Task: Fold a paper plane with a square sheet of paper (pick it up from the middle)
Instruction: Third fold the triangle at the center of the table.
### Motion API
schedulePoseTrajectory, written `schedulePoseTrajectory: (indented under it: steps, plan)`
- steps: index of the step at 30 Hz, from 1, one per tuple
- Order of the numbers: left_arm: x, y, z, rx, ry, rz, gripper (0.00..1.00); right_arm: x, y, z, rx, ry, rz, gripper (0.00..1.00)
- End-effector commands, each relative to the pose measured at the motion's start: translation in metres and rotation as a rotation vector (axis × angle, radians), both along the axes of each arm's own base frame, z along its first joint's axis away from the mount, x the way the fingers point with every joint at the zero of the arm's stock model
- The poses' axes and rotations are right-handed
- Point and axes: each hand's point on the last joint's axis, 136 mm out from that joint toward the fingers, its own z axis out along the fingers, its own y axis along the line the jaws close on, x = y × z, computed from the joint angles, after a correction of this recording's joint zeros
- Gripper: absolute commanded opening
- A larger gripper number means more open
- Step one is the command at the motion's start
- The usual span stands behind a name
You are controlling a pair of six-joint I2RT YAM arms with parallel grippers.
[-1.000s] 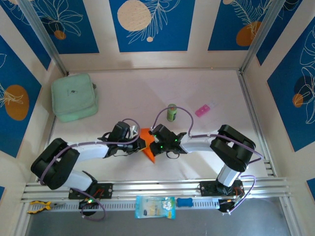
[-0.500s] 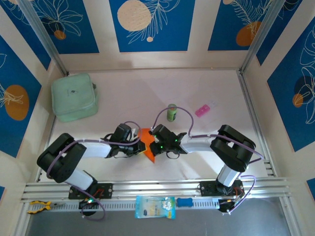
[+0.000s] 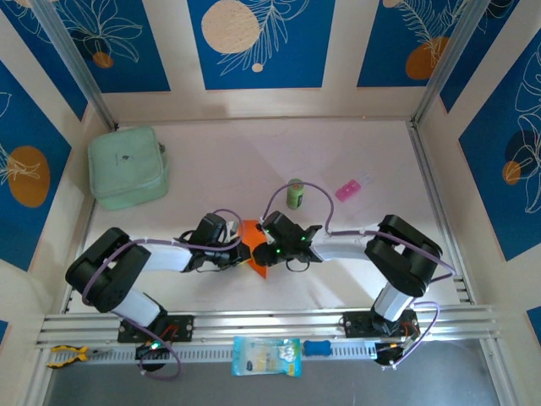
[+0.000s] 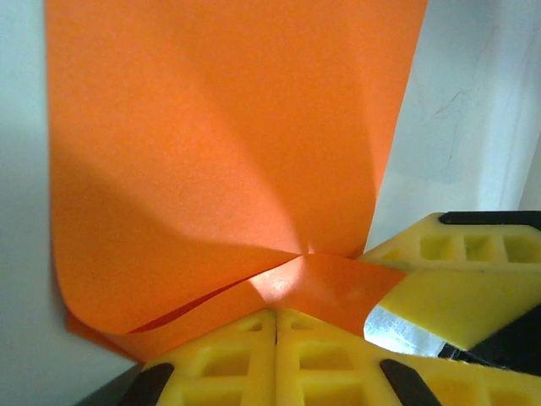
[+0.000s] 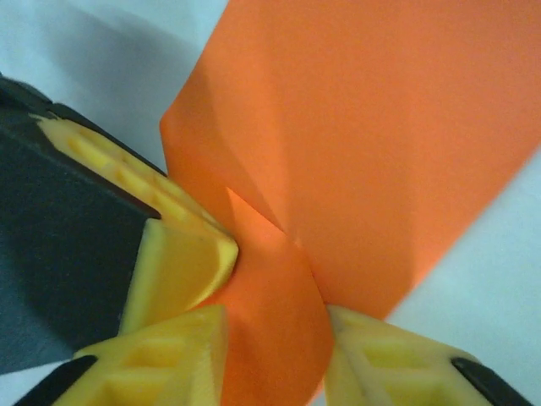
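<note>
The square sheet of paper [image 3: 257, 262] lies on the white table [image 3: 355, 152], a little toward 6 o'clock from its middle, and it sits between the two arms. It is bright orange and is no longer flat: the part near the grippers is lifted and bent, with a soft fold where two flaps meet.

The left gripper [image 4: 275, 320] comes to the paper from 9 o'clock. In the left wrist view its two yellow fingers [image 4: 211, 364] are pressed together with no gap, and the lower edge of the paper goes in at their tips, so this gripper has the sheet pinched.

The right gripper [image 5: 275, 338] comes from 3 o'clock. In the right wrist view its fingers stand apart, and a raised strip of the orange paper passes through the gap between them. I cannot tell whether they press on this strip. The tip of the left gripper's finger touches the paper at 9 o'clock from the fold.

From the paper, a small green can [image 3: 294, 194] stands at 1 o'clock, a pink packet [image 3: 351, 188] lies at 2 o'clock, and a mint-green pouch [image 3: 127, 167] rests well apart at 10 o'clock.
</note>
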Motion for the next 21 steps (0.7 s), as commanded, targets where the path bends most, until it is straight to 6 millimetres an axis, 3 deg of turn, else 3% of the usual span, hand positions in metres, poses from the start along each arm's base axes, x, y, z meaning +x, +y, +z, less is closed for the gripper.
schedulePoseTrajectory:
  steps: [1,6,9,11,14,21]
  plan:
    - [-0.015,0.015,-0.024,0.088,0.045,-0.007,0.00,-0.007,-0.006,0.025,0.063,0.087,-0.035,0.41]
    - [-0.013,0.014,-0.021,0.083,0.038,-0.004,0.00,-0.022,0.000,0.045,0.167,0.161,-0.034,0.43]
    - [-0.013,0.013,-0.020,0.080,0.035,-0.004,0.00,-0.036,0.011,0.047,0.232,0.232,-0.005,0.30]
    - [-0.012,0.013,-0.018,0.078,0.031,-0.004,0.00,-0.045,0.017,0.042,0.233,0.272,0.004,0.17]
    - [-0.012,0.013,-0.018,0.077,0.031,-0.003,0.00,-0.052,0.022,0.035,0.214,0.297,0.021,0.09]
    - [-0.012,0.013,-0.019,0.075,0.032,-0.003,0.00,-0.055,0.031,0.022,0.146,0.314,0.041,0.06]
